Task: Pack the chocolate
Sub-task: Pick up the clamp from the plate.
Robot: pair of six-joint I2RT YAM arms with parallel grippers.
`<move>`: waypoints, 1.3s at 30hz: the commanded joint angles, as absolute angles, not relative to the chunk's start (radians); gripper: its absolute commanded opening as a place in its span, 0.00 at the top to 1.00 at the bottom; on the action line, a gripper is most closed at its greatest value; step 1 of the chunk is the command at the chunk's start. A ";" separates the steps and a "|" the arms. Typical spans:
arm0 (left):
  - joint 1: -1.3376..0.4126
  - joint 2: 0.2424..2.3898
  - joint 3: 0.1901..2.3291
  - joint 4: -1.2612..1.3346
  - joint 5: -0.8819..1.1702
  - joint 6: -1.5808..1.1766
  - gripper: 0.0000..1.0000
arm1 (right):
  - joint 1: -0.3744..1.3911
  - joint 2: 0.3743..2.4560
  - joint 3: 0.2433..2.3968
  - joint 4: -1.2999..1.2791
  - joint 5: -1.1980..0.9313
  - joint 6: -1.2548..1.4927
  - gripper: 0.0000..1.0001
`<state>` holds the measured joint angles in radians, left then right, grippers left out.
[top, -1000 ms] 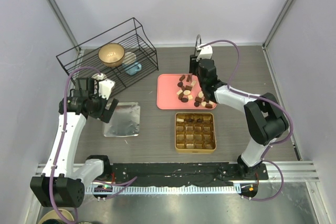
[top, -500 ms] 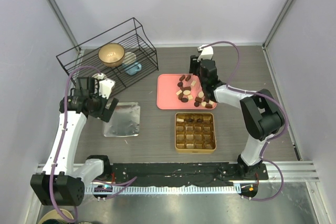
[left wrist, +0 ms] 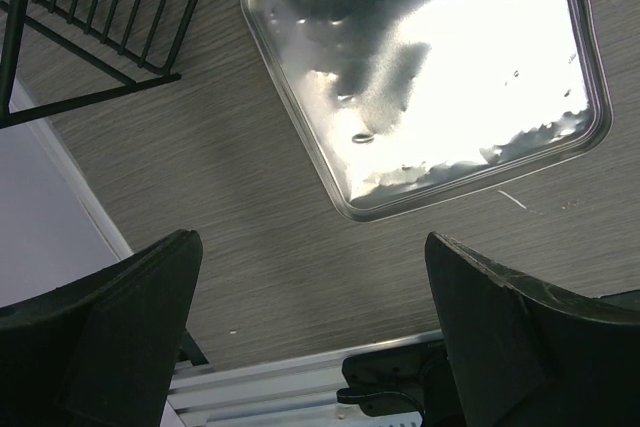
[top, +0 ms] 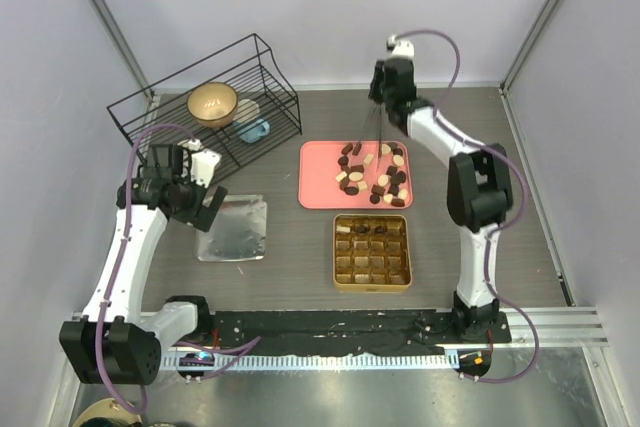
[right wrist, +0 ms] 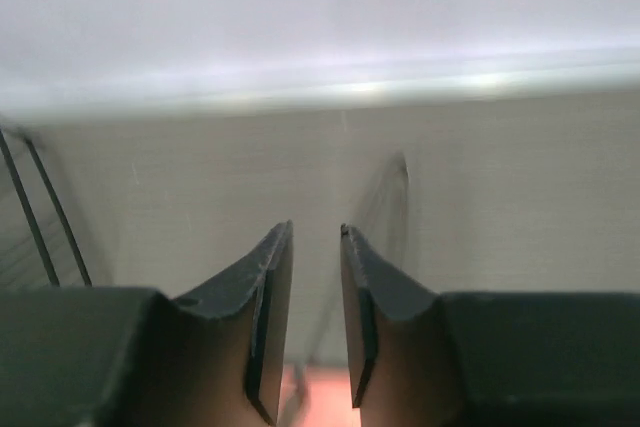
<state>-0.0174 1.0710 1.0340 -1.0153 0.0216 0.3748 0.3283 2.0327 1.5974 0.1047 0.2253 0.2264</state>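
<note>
Pink tray (top: 318,192): mid-tabletop, with chocolate (top: 375,175) scattered over its right half
Gold tin (top: 371,250): just in front of the tray, with a few pieces in its back row
Right arm (top: 440,132): raised beyond the tray's far edge; jaws a narrow gap, thin metal tongs seen between them, wrist view blurred
Left arm (top: 135,237): jaws wide and empty, above bare tabletop (left wrist: 300,277) beside the silver lid (left wrist: 430,67)

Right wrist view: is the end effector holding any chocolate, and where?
No chocolate is held: the right end effector has its jaws narrowly apart around metal tongs.
</note>
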 commanded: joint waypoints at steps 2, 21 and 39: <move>-0.014 1.063 1.060 -0.980 0.034 0.373 0.00 | 0.259 2.329 2.156 -0.492 0.106 0.316 0.75; -0.014 1.034 1.028 -0.979 0.014 0.390 0.00 | 0.247 2.349 2.048 -0.571 0.015 0.296 0.67; -0.014 0.977 1.158 -1.081 0.087 0.362 0.00 | 0.336 1.927 1.627 -0.175 0.014 0.276 0.99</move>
